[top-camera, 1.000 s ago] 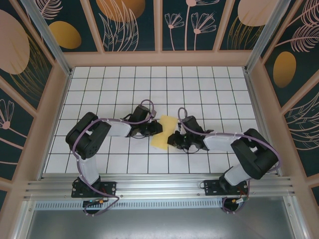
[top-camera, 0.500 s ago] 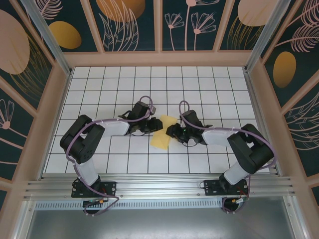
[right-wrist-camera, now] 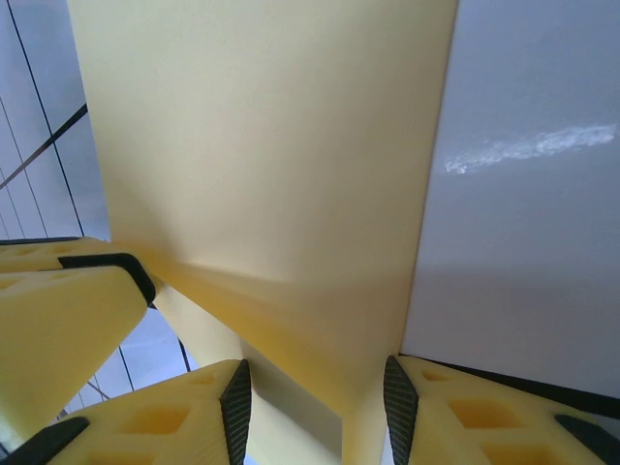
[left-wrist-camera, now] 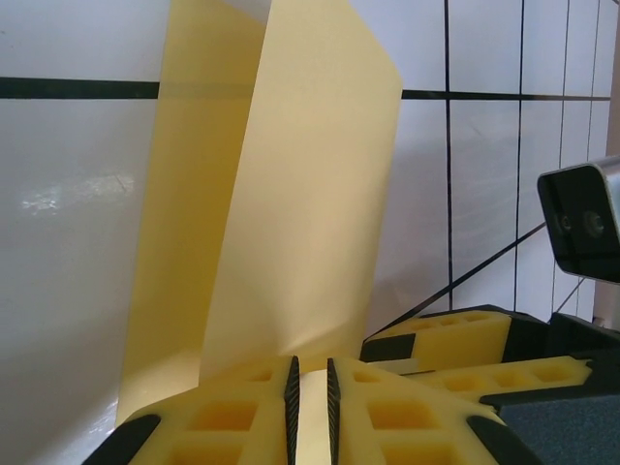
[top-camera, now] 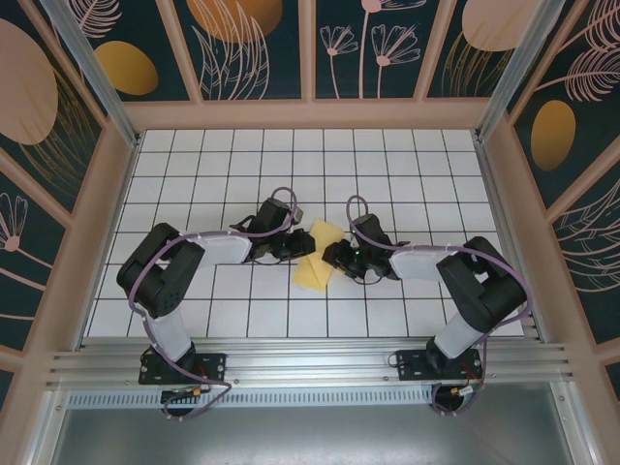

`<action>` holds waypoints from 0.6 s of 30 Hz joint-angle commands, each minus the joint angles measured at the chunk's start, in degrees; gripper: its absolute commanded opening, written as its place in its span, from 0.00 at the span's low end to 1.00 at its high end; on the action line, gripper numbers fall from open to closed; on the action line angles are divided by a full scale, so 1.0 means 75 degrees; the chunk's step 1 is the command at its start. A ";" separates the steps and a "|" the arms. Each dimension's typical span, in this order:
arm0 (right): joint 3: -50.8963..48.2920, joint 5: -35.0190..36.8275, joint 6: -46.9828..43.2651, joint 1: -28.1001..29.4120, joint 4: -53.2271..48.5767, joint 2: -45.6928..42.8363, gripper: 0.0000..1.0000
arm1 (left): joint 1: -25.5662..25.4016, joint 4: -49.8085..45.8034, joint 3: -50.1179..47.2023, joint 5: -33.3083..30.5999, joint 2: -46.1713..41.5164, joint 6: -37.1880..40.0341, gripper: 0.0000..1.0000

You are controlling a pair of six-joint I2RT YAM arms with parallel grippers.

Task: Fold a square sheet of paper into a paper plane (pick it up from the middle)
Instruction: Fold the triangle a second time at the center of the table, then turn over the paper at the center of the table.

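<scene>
Since a second ago the right gripper (top-camera: 337,259) has moved away from the near edge and now sits beside the middle of the paper (top-camera: 315,263). The left arm's elbow (top-camera: 155,276) has swung toward the table's left edge. The paper itself has hardly shifted.

We see the paper as a folded yellow strip near the middle of the table (top-camera: 194,165), a little closer to the near edge than to the far one. Its long axis runs from near to far, with the far end leaning toward the right edge. We cannot make out a sharp tip at either end. From the left wrist, one long flap stands up off the tiles beside a flatter layer.

The left gripper (top-camera: 295,247) meets the paper from the left, its jaws slightly open with the paper showing between them. The right gripper meets it from the right, its jaws standing apart with a raised fold running down between the pads. We cannot tell whether both pads touch the fold.

The two grippers sit just beside each other across the strip and cover its middle from above. Only bare white grid tiles lie around them, with patterned walls beyond the table's edges.
</scene>
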 commanded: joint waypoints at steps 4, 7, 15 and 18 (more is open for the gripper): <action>0.0053 0.0353 0.0233 0.0077 -0.0143 -0.0268 0.46 | -0.0015 -0.0003 -0.0071 0.0074 0.0205 0.0144 0.20; -0.0035 0.0256 0.0351 0.0086 0.0028 -0.0172 0.47 | -0.0011 -0.0017 -0.0044 0.0078 0.0288 0.0156 0.20; -0.0149 0.0230 0.0561 0.0106 0.0272 -0.0032 0.48 | -0.0010 -0.0050 -0.0052 0.0032 0.0385 0.0197 0.19; -0.0104 -0.0073 0.0514 0.0109 0.0474 0.0132 0.47 | -0.0018 -0.0094 -0.0025 0.0038 0.0488 0.0207 0.19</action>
